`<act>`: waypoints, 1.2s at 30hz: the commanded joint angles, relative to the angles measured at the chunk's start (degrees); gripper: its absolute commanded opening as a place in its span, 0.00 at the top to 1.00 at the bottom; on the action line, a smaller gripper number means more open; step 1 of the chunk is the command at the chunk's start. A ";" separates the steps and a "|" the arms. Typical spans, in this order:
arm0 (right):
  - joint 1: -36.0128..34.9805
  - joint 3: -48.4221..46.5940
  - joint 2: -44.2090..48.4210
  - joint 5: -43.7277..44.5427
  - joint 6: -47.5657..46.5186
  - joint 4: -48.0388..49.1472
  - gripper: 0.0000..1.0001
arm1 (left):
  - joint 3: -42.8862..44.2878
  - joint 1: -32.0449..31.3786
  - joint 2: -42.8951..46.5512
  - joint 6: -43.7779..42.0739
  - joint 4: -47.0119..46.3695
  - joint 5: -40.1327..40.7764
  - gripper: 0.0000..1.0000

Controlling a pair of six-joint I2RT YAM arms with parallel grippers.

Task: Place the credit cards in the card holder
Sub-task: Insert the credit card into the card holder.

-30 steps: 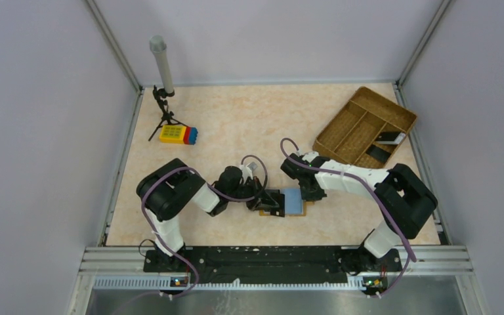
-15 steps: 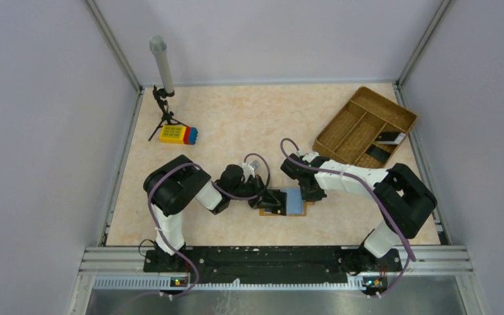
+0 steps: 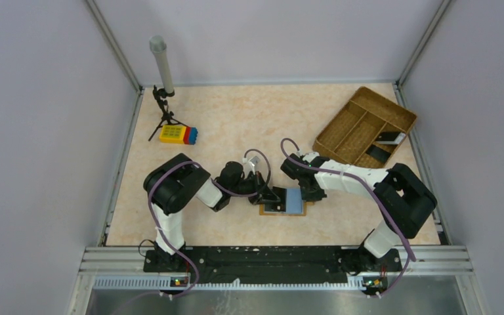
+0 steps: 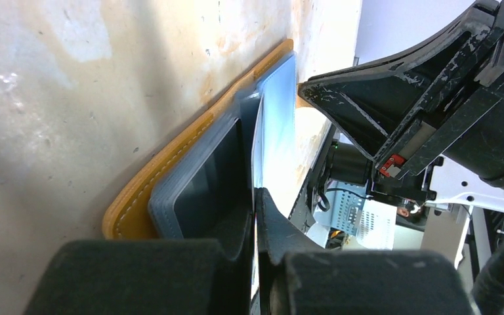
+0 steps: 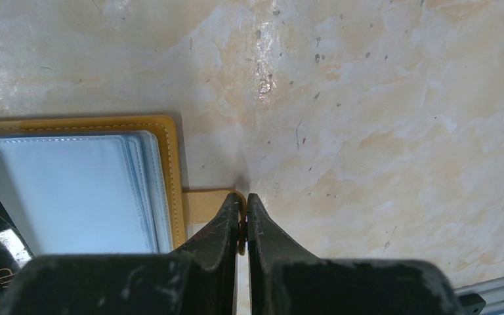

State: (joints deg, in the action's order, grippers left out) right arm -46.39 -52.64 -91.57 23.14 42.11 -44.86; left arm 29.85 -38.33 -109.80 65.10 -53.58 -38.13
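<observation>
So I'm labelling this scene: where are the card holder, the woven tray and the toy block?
card holder (image 5: 174,170), right wrist view, on its tan stitched border.
woven tray (image 3: 340,131), top view, on the bare floor of its left compartment.
toy block (image 3: 171,134), top view, on its yellow part.

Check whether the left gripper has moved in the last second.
Yes, slightly. The left gripper has edged a little away from the front rail, still over the wallet.

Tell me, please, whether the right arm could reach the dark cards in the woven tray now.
Probably, once freed: nothing stands before the tray, but the right gripper is shut on the card holder's tab.
</observation>
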 commanded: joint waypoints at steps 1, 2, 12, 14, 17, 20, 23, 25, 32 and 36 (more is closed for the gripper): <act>-0.80 -1.08 1.39 0.13 0.80 -0.52 1.00 | 0.83 0.39 -0.86 -4.02 1.12 1.68 1.00; -0.79 -1.05 1.39 0.14 0.82 -0.44 1.00 | 0.91 0.37 -1.04 -4.28 1.04 1.67 1.00; -0.74 -0.86 1.48 -0.11 0.84 -0.40 1.00 | 3.45 0.43 0.19 -10.77 7.60 1.13 1.00; -0.76 -0.87 1.48 -0.11 0.81 -0.33 1.00 | 4.02 0.40 0.49 -12.18 9.29 0.94 1.00; -0.79 -0.95 1.41 -0.18 0.82 -0.40 1.00 | 5.07 0.51 1.01 -14.87 13.13 0.54 1.00; -0.78 -0.88 1.40 -0.18 0.81 -0.42 1.00 | 5.82 0.83 1.96 -17.37 16.65 0.52 1.00; -0.75 -0.93 1.48 -0.09 0.71 -0.58 1.00 | 6.18 1.30 2.48 -18.76 18.28 0.32 1.00; -0.72 -0.92 1.48 -0.11 0.77 -0.50 1.00 | 6.17 1.37 2.31 -18.82 18.30 -0.06 1.00; -0.72 -0.83 1.57 -0.38 1.05 0.06 1.00 | 4.74 0.71 0.25 -13.55 12.01 -1.47 1.00; -0.73 -0.47 2.08 -0.98 1.14 0.80 1.00 | 4.82 -0.96 0.31 -11.62 12.10 0.76 1.00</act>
State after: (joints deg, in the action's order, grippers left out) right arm -46.39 -52.62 -91.55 22.76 42.26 -45.32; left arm 35.77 -38.00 -108.27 52.77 -41.54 -40.95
